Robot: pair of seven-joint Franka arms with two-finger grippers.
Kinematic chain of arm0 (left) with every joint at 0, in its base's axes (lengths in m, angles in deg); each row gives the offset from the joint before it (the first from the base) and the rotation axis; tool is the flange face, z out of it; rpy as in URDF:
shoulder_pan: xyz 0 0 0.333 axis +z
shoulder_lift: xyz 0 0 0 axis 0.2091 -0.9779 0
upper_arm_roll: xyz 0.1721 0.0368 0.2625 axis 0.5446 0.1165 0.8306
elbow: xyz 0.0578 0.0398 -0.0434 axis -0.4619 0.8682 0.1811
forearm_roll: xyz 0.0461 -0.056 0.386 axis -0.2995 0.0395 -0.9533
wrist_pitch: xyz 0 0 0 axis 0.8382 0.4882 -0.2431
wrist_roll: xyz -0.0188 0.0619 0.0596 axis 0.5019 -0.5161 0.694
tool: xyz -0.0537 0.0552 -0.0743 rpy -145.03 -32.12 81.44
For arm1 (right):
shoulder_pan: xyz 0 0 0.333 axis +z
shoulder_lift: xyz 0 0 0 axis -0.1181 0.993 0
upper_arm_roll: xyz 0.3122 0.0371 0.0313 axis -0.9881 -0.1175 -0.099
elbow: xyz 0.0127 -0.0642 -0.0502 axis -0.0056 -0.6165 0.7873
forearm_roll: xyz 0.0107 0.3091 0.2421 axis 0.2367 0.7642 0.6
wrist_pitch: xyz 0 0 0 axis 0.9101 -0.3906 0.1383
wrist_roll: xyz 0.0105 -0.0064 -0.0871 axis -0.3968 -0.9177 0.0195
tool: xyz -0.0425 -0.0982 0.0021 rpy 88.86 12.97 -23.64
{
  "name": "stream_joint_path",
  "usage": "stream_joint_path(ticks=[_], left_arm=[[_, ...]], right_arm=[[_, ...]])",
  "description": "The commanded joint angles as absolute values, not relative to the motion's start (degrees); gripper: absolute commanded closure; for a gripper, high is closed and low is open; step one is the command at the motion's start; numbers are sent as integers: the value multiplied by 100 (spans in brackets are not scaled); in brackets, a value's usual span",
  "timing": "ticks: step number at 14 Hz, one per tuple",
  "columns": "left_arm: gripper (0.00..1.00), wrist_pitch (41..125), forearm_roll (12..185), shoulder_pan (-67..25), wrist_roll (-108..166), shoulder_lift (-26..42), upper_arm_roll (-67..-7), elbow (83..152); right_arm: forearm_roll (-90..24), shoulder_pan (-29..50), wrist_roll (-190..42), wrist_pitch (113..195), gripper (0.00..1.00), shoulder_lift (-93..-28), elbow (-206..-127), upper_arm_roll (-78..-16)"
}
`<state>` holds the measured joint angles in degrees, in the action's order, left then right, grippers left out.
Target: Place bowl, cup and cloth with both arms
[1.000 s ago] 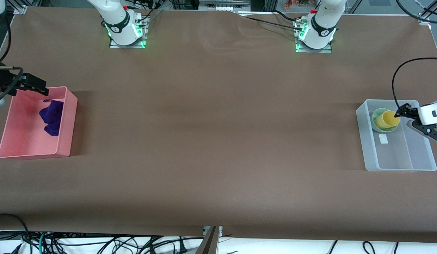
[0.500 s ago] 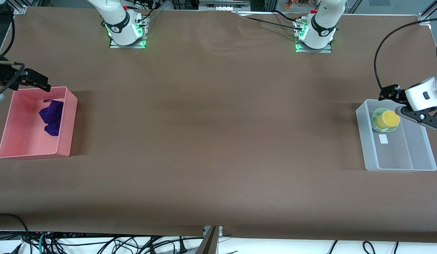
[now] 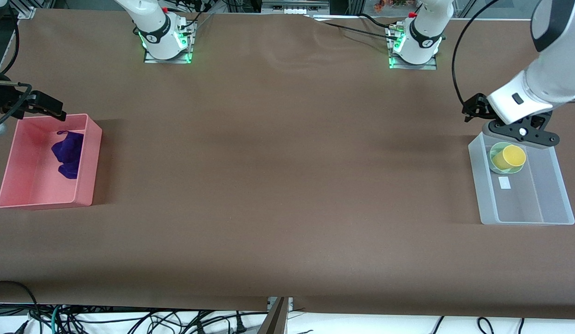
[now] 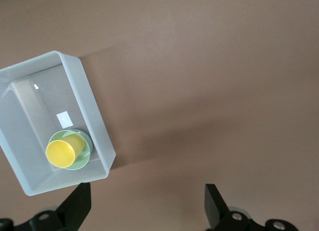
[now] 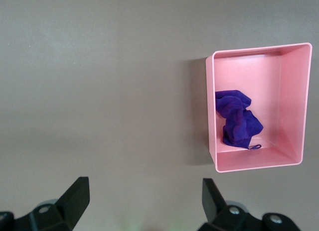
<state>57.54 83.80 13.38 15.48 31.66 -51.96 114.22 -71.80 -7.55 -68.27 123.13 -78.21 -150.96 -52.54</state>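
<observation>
Front view: the cloth point(image 3: 67, 153) lies bunched in the pink bin point(image 3: 89, 162) at the right arm's end of the table, toward the bin's one o'clock corner; the cup point(image 3: 509, 157) stands inside the bowl point(image 3: 495, 167), and both sit in the clear bin point(image 3: 528, 218) at the left arm's end, at its eleven o'clock corner. The right gripper point(image 3: 55, 111) hovers over the pink bin's farther rim, holding nothing; the left gripper point(image 3: 473, 109) hangs over the table just off the clear bin's farther rim, also empty.

Left wrist view: both fingers point(image 4: 77, 206) are spread wide with nothing between them; the cup, tilted slightly in the bowl, looks light, stiff and smooth, so I judge a pinch across its rim the surest hold; the bowl is shallow and likely best taken by one lip; a small white label point(image 4: 64, 119) lies on the bin floor at about eleven o'clock from the bowl.

Right wrist view: the fingers point(image 5: 75, 198) stand wide apart, empty; the cloth is soft and limp, and would sag from any pinch, so its highest fold is the place to grip. Placing looks finished.
</observation>
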Motion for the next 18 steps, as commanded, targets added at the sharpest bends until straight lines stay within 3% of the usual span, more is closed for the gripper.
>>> stream_joint_path(ticks=[1,3,4,7,18], left_arm=[[0,6142,8695,-93,1659,3305,-3478,11474],[0,6223,8869,-1298,1817,3332,-2124,11518],[0,6240,9079,-1574,1861,3366,-1804,11622],[0,6941,9064,-1629,1861,4103,-1783,12657],[0,6961,9055,-1216,1879,3956,-2126,12537]], right_arm=[[-7204,-810,-6776,12270,0,-7825,-15035,-5300],[-7204,-801,-6776,12270,0,-7816,-15035,-5300],[-7204,-810,-6776,12270,0,-7816,-15035,-5300],[-7204,-801,-6776,12279,0,-7816,-15035,-5300],[-7195,-819,-6767,12279,0,-7816,-15035,-5292]])
